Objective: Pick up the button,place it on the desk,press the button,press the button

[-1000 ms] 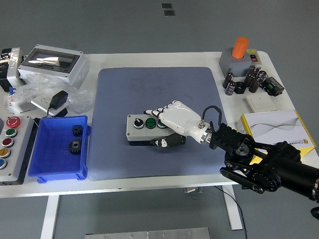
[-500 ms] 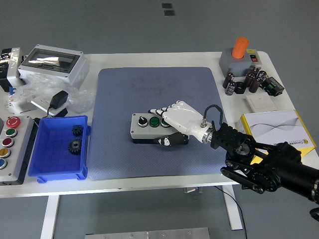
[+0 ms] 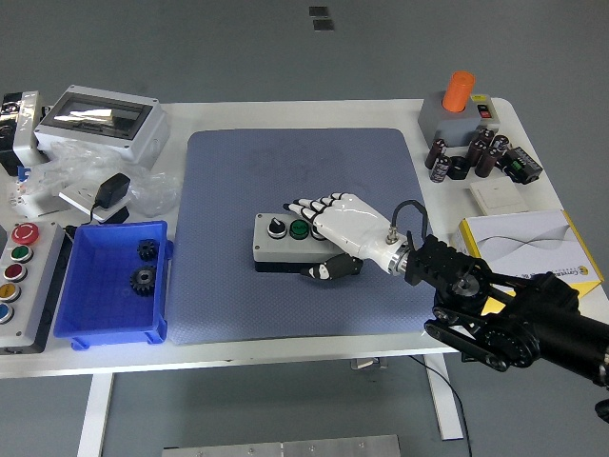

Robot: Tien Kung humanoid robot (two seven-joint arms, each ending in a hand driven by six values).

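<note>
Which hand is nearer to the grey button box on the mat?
Right. The right hand grips the button box at its right end, fingers over the top and thumb at the front. The left hand is out of view.

- we take this for a robotics lab or electronics workshop, with a plain grey floor [image 3: 285,48] around a white table [image 3: 285,112].
- at the far left we see a grey electrical enclosure [image 3: 100,121] with a clear lid, and at the near left a panel of coloured push buttons [image 3: 17,271].
- a blue parts bin [image 3: 114,286] holds black gears [image 3: 143,279].
- at the far right we find dark capacitors [image 3: 466,155] and a grey box with an orange knob [image 3: 460,91].
- a blue work mat [image 3: 304,171] covers the middle.
</note>
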